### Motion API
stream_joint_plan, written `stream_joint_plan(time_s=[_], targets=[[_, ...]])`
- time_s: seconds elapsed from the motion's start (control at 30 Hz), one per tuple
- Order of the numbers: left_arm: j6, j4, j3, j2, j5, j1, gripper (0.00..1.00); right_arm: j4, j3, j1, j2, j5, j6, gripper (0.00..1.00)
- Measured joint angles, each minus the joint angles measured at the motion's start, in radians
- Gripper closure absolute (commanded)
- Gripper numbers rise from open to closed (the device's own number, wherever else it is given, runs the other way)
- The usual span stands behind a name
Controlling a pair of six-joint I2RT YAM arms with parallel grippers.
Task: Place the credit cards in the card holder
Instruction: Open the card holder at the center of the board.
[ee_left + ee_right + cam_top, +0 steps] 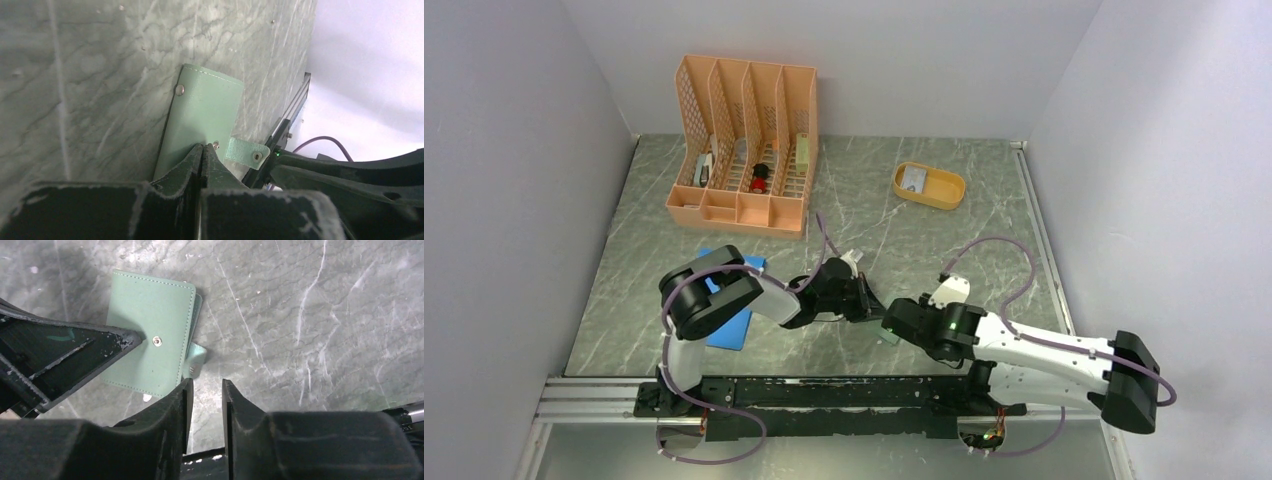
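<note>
On the table [904, 230], the folded card holder [150, 335] lies near-centre, with the clenched left gripper [202, 146] pressing its tips on it. The right gripper [205, 385] hangs slightly parted and empty just right of it. A credit card [913, 178] sits in the far-right yellow tray [949, 197].

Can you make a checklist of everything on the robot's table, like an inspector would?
Surface: grey-green marbled table, a few small specks.
Job's things: green card holder lies closed and flat, its snap tab unfastened; one pale credit card sits in the yellow tray.
Clutter: peach desk organizer with small things in its slots; blue pad partly under the left arm.
Grippers: left gripper shut, its tip resting on the card holder; right gripper slightly open, empty, close to the holder's edge.
Cables: purple cables loop off both arms.
Surroundings: plain pale walls on three sides; nothing else seen.
</note>
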Motion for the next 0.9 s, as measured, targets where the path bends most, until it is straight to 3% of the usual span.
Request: stream_joint_plan(time_s=[0.07, 0.17, 0.47, 0.67, 0.77, 0.9], targets=[[0.003, -0.005, -0.013, -0.016, -0.017, 0.003, 0.95, -0.01, 0.005, 0.0, -0.035, -0.01, -0.01, 0.43], [0.003, -0.01, -0.036, -0.039, -0.039, 0.012, 0.95, 0.012, 0.008, -0.005, -0.07, -0.027, -0.045, 0.31], [0.003, -0.036, -0.08, -0.093, -0.095, 0.019, 0.95, 0.248, -0.018, -0.142, -0.023, -0.152, -0.202, 0.28], [0.005, -0.045, -0.088, -0.105, -0.105, 0.019, 0.95, 0.356, -0.065, -0.232, 0.061, -0.219, -0.285, 0.41], [0.006, -0.049, -0.093, -0.112, -0.111, 0.02, 0.95, 0.377, -0.106, -0.272, 0.087, -0.23, -0.312, 0.54], [0.006, -0.056, -0.096, -0.118, -0.116, 0.021, 0.95, 0.406, -0.137, -0.291, 0.065, -0.242, -0.328, 0.81]])
